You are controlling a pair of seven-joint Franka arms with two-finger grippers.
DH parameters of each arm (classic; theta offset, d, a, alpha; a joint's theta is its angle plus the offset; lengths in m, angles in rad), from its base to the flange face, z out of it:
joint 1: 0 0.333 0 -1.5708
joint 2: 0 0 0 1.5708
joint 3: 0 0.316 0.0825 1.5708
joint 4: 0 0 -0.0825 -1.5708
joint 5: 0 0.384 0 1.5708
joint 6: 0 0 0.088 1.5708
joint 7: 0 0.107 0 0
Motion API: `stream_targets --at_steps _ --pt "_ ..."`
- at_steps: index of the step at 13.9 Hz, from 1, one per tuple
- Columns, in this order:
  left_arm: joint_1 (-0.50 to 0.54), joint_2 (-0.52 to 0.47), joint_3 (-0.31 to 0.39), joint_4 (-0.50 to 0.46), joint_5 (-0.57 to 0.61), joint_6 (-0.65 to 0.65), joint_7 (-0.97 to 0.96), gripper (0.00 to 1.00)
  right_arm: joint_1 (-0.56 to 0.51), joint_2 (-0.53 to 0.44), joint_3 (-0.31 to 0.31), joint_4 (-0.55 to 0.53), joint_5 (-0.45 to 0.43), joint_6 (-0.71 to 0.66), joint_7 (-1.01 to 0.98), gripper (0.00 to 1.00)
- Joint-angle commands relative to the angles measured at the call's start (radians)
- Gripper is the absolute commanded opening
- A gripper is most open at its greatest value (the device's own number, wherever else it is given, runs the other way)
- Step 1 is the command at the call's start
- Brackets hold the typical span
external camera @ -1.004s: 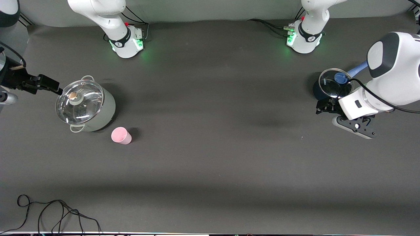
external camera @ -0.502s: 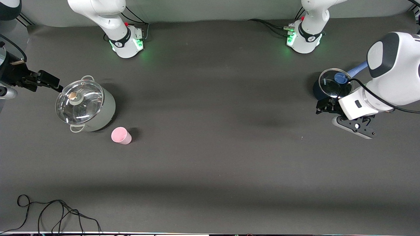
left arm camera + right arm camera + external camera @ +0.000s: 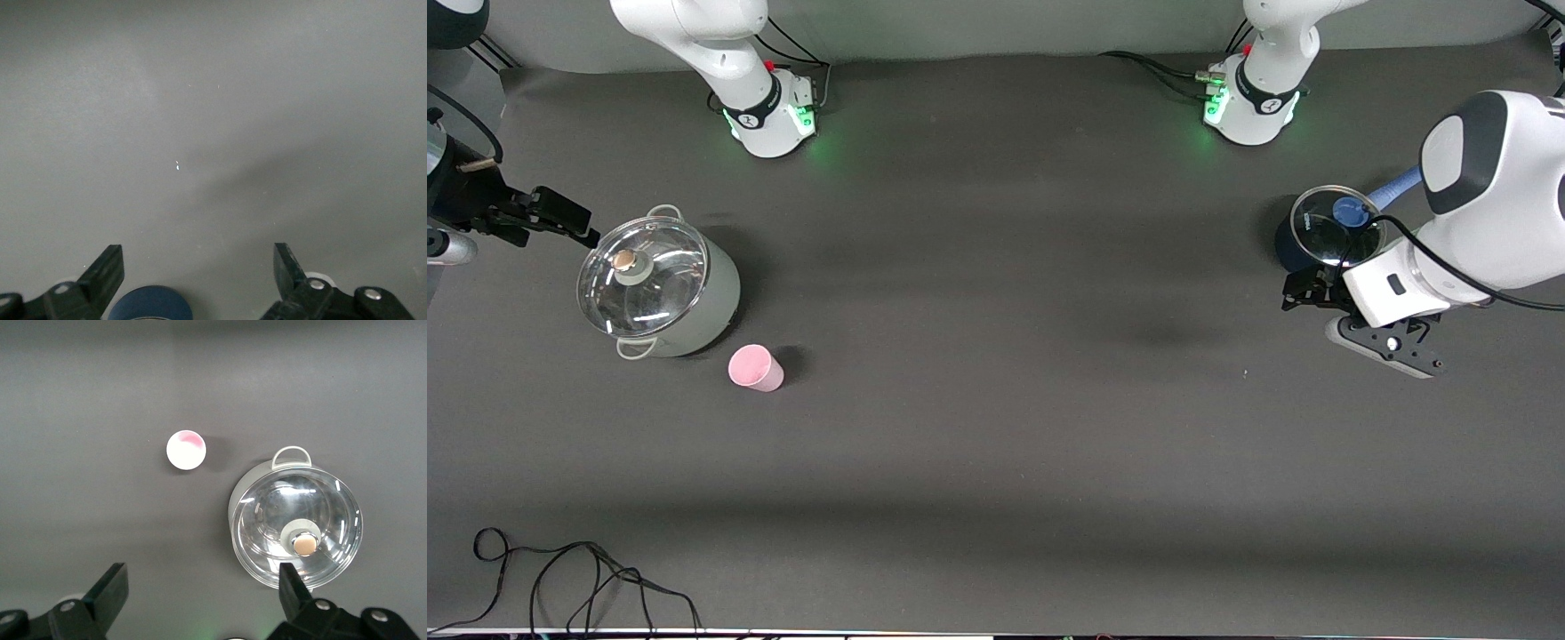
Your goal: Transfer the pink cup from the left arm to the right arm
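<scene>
The pink cup [image 3: 754,368] stands on the dark table beside the grey-green pot, nearer to the front camera than it. It also shows from above in the right wrist view [image 3: 186,449]. My right gripper [image 3: 574,227] hovers over the table's edge at the right arm's end, next to the pot, open and empty [image 3: 202,580]. My left gripper [image 3: 1298,292] hovers over the table beside a blue pot at the left arm's end, open and empty [image 3: 197,260]. Both grippers are well apart from the cup.
A grey-green pot with a glass lid [image 3: 660,286] stands beside the cup, also in the right wrist view [image 3: 297,528]. A dark blue pot with a glass lid [image 3: 1323,233] has its edge showing in the left wrist view [image 3: 150,305]. A black cable [image 3: 569,578] lies near the front edge.
My right gripper has shifted slightly beside the grey-green pot. The left arm has barely moved, and the cup has not moved.
</scene>
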State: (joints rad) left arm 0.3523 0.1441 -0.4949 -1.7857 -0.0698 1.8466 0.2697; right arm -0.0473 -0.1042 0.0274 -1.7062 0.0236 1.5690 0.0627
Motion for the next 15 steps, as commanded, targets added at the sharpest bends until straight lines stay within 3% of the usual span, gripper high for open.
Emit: stream_targets --at_steps 1,9,12,15 --pt "0.036 0.015 0.013 0.12 0.11 -0.161 -0.382 1.0 -0.014 -0.023 0.012 -0.015 -0.007 0.006 0.003 1.0" --pt "0.034 0.008 0.022 0.118 0.11 -0.156 -0.366 1.0 -0.014 -0.023 0.012 -0.015 -0.007 0.006 0.003 1.0" --pt "-0.047 -0.041 0.135 0.105 0.104 -0.167 -0.29 1.0 -0.014 -0.023 0.012 -0.015 -0.007 0.006 0.003 1.0" --pt "-0.25 -0.092 0.335 0.088 0.094 -0.165 -0.264 1.0 -0.014 -0.022 0.012 -0.015 -0.007 0.006 0.003 1.0"
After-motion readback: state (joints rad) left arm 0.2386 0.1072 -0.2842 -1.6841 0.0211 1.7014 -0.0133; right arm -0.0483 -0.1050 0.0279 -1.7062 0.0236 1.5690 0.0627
